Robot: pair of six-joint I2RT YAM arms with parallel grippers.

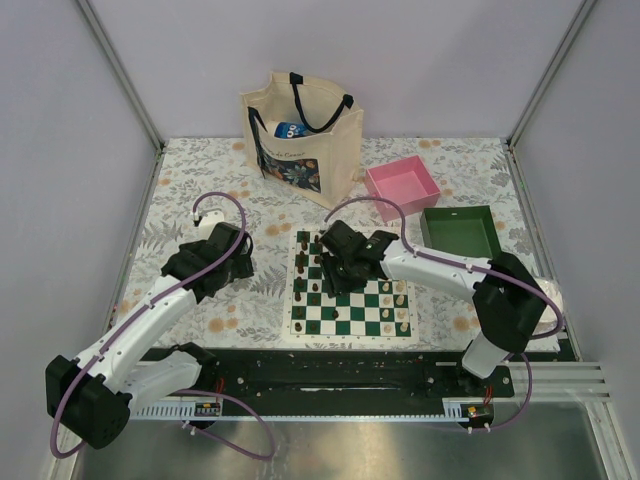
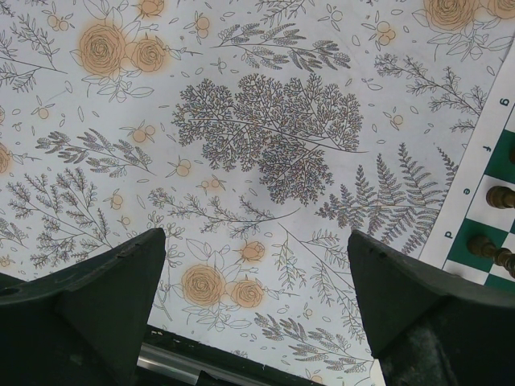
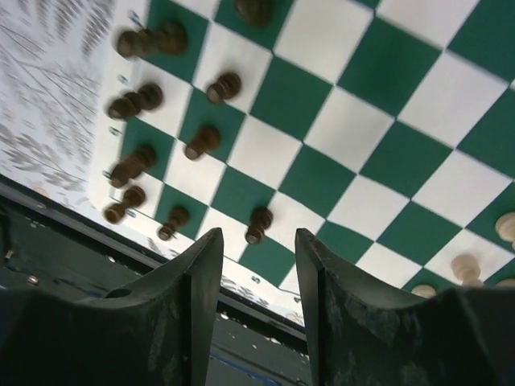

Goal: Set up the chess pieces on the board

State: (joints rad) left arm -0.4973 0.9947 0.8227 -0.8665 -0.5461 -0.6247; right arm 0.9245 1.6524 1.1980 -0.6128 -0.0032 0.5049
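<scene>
The green-and-white board (image 1: 350,322) lies mid-table. Dark pieces (image 1: 303,268) stand along its left columns and cream pieces (image 1: 402,300) along its right. My right gripper (image 1: 335,268) hovers over the board's left part, open and empty. In the right wrist view the gripper (image 3: 257,232) has a dark pawn (image 3: 257,225) just beyond its tips, other dark pieces (image 3: 141,96) left on the board (image 3: 354,129), and cream pieces (image 3: 465,268) at the lower right. My left gripper (image 1: 225,268) is open and empty over the floral cloth, left of the board. In its own view the gripper (image 2: 257,237) sees the board's edge (image 2: 483,153) with dark pieces (image 2: 500,196).
A cream tote bag (image 1: 300,135) stands at the back. A pink tray (image 1: 402,188) and a green tray (image 1: 462,232) sit at the back right. A black rail (image 1: 330,370) runs along the near edge of the table.
</scene>
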